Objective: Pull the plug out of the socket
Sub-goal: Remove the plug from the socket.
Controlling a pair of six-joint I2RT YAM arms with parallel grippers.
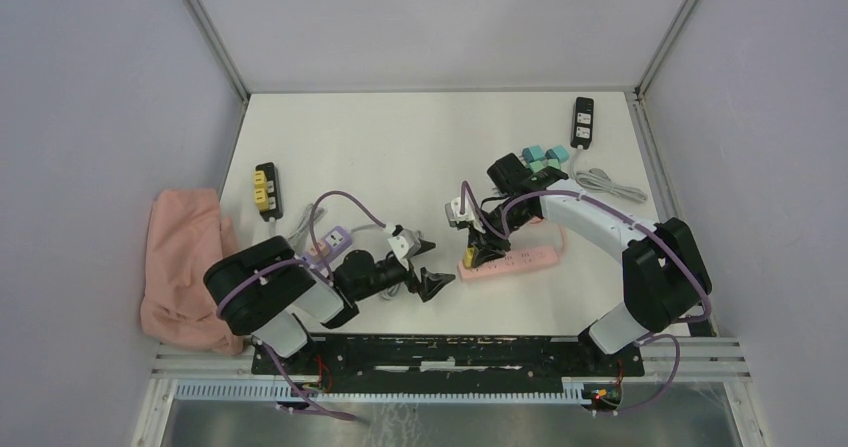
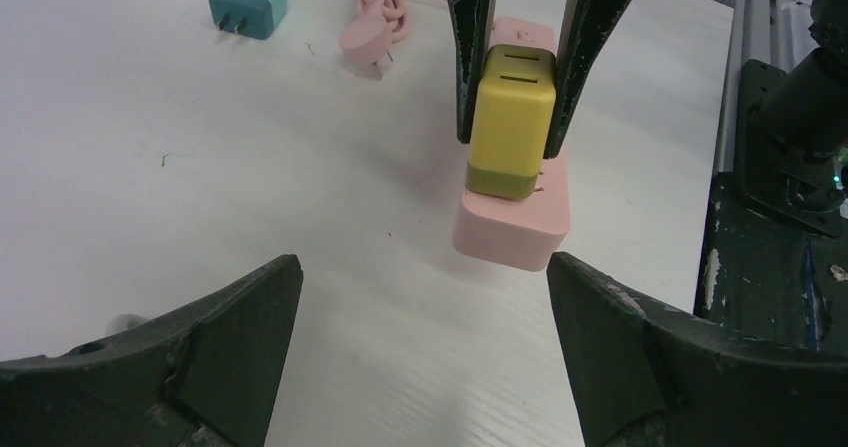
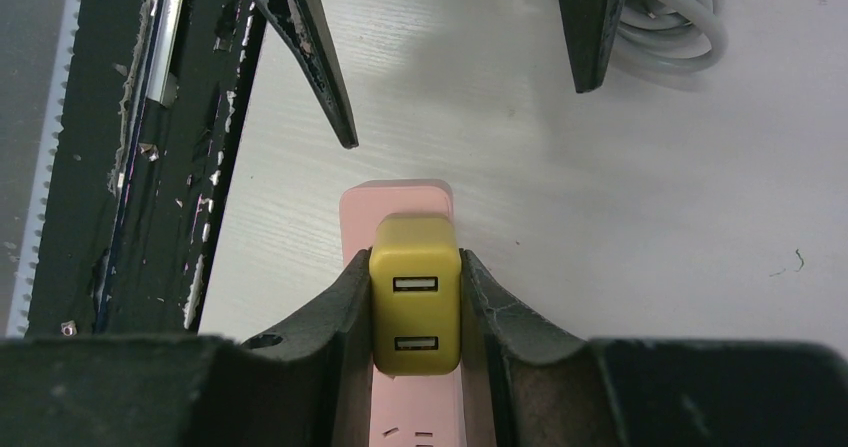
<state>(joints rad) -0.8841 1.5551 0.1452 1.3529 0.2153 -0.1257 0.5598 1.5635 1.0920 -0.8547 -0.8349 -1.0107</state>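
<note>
Two pincers meet over the surface [image 1: 400, 147] in the top view: the right pincer [image 1: 478, 237] grips the yellow plug [image 1: 468, 260], and the left pincer [image 1: 440, 263] gapes just beside it. Left wrist: the plug stands ahead of the spread fingers, on the pink power strip [image 2: 510, 232]. Right wrist: the plug sits squeezed between this pincer's fingers.

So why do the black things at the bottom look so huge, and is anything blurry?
Left wrist view: those are its own jaws, right by the lens, so they loom large; the yellow plug is sharp. Right wrist view: the plug's two slots show crisply. Top view: even light, faint shadows, no glare.
</note>
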